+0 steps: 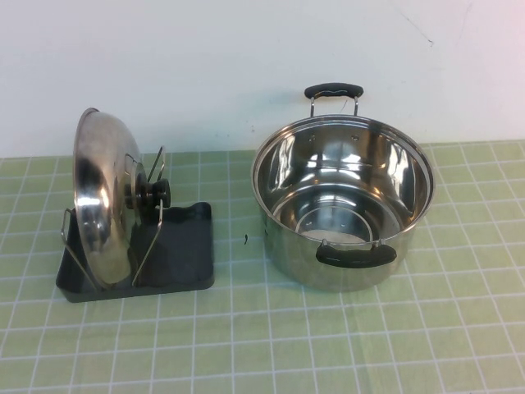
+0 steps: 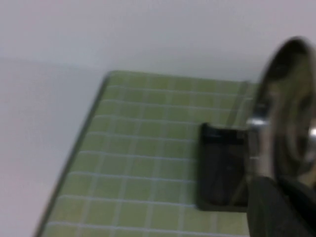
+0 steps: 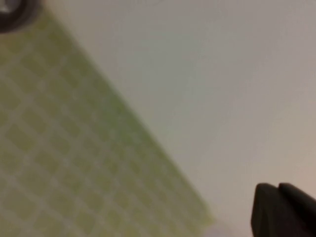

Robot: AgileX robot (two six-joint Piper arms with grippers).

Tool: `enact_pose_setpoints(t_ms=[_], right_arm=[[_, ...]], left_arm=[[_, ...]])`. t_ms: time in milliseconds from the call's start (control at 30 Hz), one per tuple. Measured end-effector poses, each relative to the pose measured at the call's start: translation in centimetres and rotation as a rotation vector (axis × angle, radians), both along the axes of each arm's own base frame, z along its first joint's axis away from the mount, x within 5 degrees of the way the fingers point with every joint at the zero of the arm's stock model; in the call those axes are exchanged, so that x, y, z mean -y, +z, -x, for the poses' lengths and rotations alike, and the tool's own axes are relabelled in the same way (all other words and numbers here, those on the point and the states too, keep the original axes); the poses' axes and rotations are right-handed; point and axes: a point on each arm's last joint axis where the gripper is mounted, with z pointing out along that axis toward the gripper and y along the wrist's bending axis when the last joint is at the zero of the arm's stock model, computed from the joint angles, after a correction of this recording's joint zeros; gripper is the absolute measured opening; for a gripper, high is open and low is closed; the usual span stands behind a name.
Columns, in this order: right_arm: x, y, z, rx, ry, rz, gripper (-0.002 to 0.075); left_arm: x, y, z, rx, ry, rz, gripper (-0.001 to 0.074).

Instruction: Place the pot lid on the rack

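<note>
The pot lid (image 1: 102, 197), shiny steel with a black knob (image 1: 154, 194), stands on edge in the wire loops of the rack (image 1: 176, 258), a dark grey tray at the left of the table. In the left wrist view the lid (image 2: 291, 108) and the tray (image 2: 222, 168) show close by. My left gripper (image 2: 281, 197) shows only as dark fingertips held together, empty, apart from the lid. My right gripper (image 3: 279, 190) shows as two dark fingertips pressed together, empty, over the table's edge. Neither gripper shows in the high view.
A deep steel pot (image 1: 343, 205) with two black handles stands open to the right of the rack. The green checked mat (image 1: 262, 345) covers the table. A white wall runs behind.
</note>
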Motion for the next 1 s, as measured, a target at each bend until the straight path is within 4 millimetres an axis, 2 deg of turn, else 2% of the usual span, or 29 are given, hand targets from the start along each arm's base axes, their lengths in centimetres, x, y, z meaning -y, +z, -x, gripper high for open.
enact_pose_setpoints(t_ms=[133,267,533,667,767,1000], right_arm=[[-0.6,-1.9,2.8,-0.202,0.164,-0.223,-0.0001],[-0.8,-4.4,5.0,-0.236,0.333,-0.342,-0.0001],[1.1,-12.2,8.5,-0.254,0.433,-0.407,-0.0001],[2.0,-15.0,9.7,-0.238,0.423,-0.474,-0.0001],[2.6,-15.5,10.3,-0.204,0.43,-0.505,-0.0001],[2.7,-15.1,10.5,-0.162,0.44,-0.548,-0.0001]], left_arm=[[1.7,-1.5,2.2,0.088,-0.175,0.052,0.0001],[2.6,-4.1,3.4,0.171,-0.274,0.064,-0.0001],[2.6,-10.5,2.9,0.264,-0.258,0.124,-0.0001],[2.4,-12.3,2.4,0.291,-0.226,0.151,-0.0001],[2.1,-12.4,2.2,0.333,-0.196,0.155,-0.0001],[2.0,-12.4,2.2,0.346,-0.189,0.158,-0.0001]])
